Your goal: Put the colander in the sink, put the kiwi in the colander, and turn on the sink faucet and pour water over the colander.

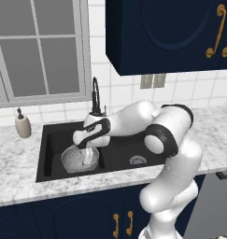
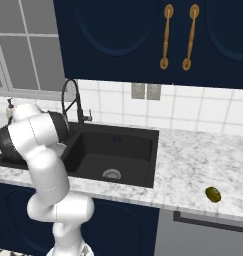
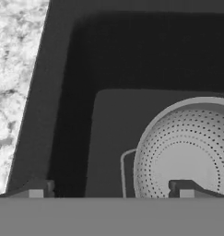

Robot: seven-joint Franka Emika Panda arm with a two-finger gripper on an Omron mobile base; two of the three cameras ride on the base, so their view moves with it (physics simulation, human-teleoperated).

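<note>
both fingertips point(image 3: 37, 190) stood wide apart, gripper point(image 3: 113, 191) empty over the colander point(image 3: 187, 152), which sat in the sink point(image 1: 49, 135)'s left basin, apparently just released. kiwi point(image 2: 213, 194) lay on the counter point(image 2: 193, 160), well apart, likely next.

No writing, label, brand, number or sign can be read anywhere in these pictures.
</note>
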